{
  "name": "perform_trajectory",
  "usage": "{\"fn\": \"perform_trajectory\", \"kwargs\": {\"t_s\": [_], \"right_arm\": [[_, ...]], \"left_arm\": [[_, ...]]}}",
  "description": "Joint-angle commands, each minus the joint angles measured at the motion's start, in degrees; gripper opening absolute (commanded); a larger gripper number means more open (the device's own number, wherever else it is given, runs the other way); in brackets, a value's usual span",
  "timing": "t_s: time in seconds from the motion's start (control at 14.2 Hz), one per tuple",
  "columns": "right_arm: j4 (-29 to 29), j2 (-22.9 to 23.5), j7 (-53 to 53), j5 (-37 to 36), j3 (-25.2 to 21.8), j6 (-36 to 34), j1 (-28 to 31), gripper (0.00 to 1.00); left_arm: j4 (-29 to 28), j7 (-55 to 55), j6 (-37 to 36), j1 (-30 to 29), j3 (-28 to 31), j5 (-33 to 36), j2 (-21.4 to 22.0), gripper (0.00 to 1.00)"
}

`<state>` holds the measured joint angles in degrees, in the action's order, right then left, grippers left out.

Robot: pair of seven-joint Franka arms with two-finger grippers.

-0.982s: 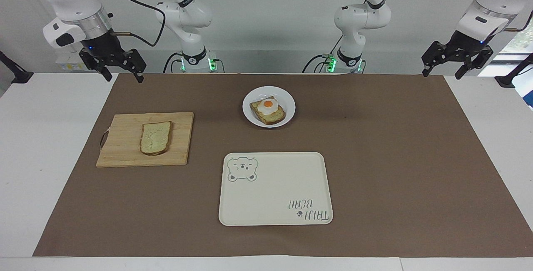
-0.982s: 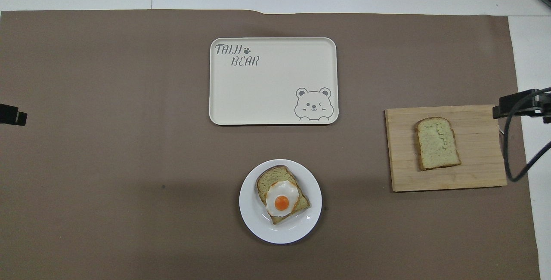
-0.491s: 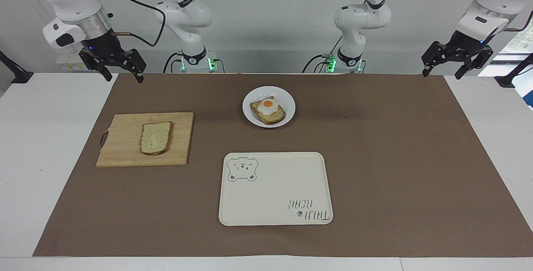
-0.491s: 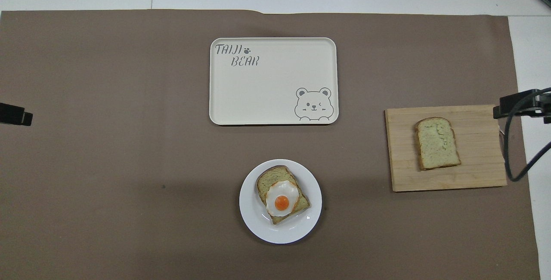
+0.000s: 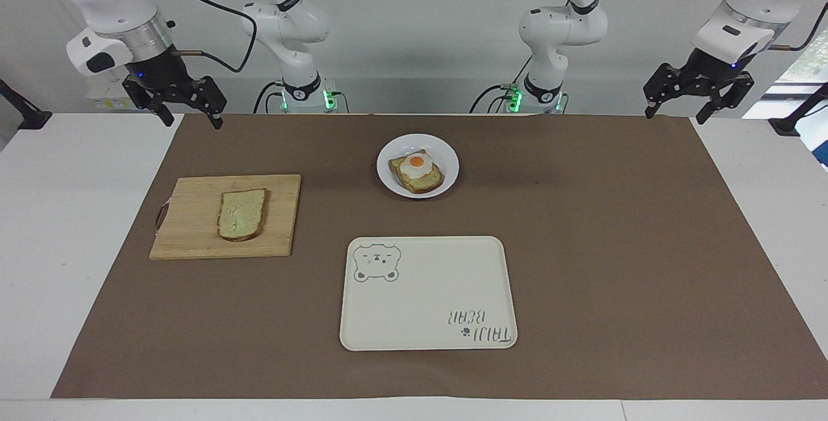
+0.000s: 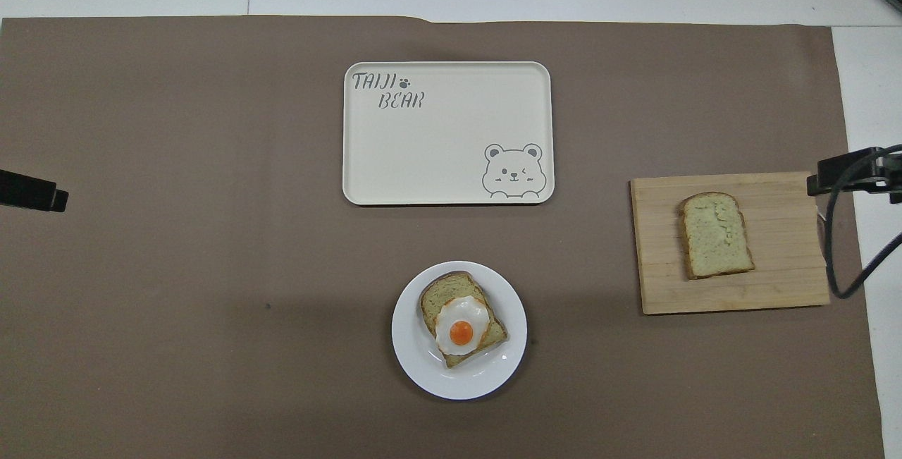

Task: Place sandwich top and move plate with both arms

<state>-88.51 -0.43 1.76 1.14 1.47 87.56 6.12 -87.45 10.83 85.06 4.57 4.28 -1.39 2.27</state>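
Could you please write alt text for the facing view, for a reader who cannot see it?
A white plate with egg-topped toast sits on a brown mat nearest the robots, a cream bear tray farther out. A plain bread slice lies on a wooden board toward the right arm's end. The right hand and left hand hang open, empty, over the mat's robot-side corners.

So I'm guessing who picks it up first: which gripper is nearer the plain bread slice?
Right. The right gripper hangs open over the table edge beside the cutting board holding the sandwich top; the left gripper hangs open at the other end.
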Motion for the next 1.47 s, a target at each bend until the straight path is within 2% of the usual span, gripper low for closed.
{"fn": "perform_trajectory", "kwargs": {"t_s": [0.0,0.7,1.05,1.4], "right_arm": [[-0.96,-0.8,0.17,0.44,0.11,-0.55,0.39,1.0],[-4.91,-2.91,-1.85,0.44,0.2,2.61,0.3,1.0],[-7.02,-2.65,-7.3,0.44,0.11,5.78,0.39,1.0],[-14.39,-2.39,-13.08,0.44,0.11,13.75,1.52,1.0]], "left_arm": [[3.69,-0.1,-4.11,1.23,2.31,0.6,-2.0,1.0],[1.94,-0.28,-2.63,2.72,0.91,0.51,-0.6,1.0],[1.93,-0.45,-1.65,2.81,1.0,1.03,-0.6,1.0],[1.84,0.07,-1.74,2.81,0.91,0.51,-0.51,1.0]]}}
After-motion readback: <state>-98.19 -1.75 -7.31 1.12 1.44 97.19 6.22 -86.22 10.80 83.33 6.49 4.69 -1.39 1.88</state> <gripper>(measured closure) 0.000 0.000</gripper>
